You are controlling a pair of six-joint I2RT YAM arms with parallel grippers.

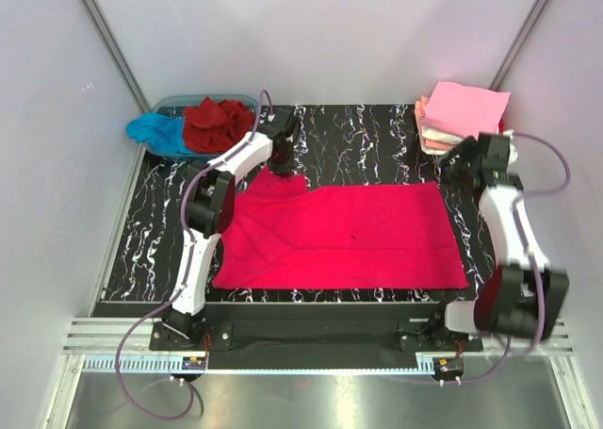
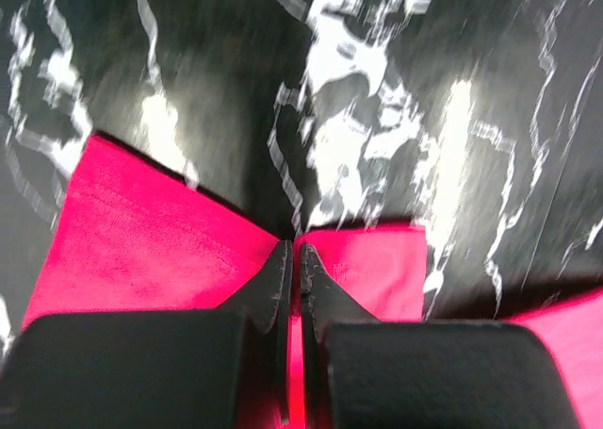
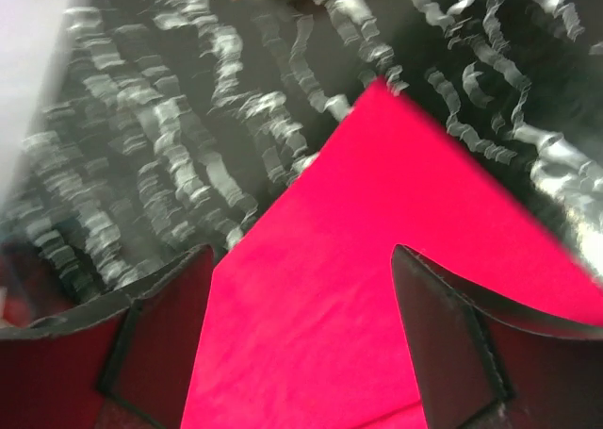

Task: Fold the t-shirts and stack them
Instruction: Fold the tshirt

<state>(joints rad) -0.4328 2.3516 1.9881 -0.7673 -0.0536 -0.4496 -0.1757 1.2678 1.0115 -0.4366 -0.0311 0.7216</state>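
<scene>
- Two grippers work on one red tee (image 1: 349, 236). It lies spread out in the middle of the table (image 1: 377, 127).
- The left gripper (image 2: 294, 250) is pinched tight on the far left corner of the red tee. I can see red cloth squeezed in the thin gap.
- The right gripper (image 3: 301, 259) is wide open and holds nothing. It hangs over the far right corner of the red tee.
- The pinch on the left looks small, right at the edge. If that side pulls fast, I think the cloth may slip out and flop down in a heap.
- If only the left side lifts while the right one holds nothing, the red tee may get dragged crooked. Then the fold would come out lopsided.
- The right gripper may close on air, or on too little cloth, if it comes down a bit off the corner. Its view is blurry, so I can't tell how high it is above the cloth.
- The right gripper is just beside the stack (image 1: 462, 113) of folded tees at the far right, with a pink one on top. A wide swing may bump it and tip it over.
- The left gripper is near the tub (image 1: 174, 102) at the far left. A dark red tee (image 1: 217, 123) and a blue tee (image 1: 151, 127) sit there. A big lift that way may snag them.
</scene>
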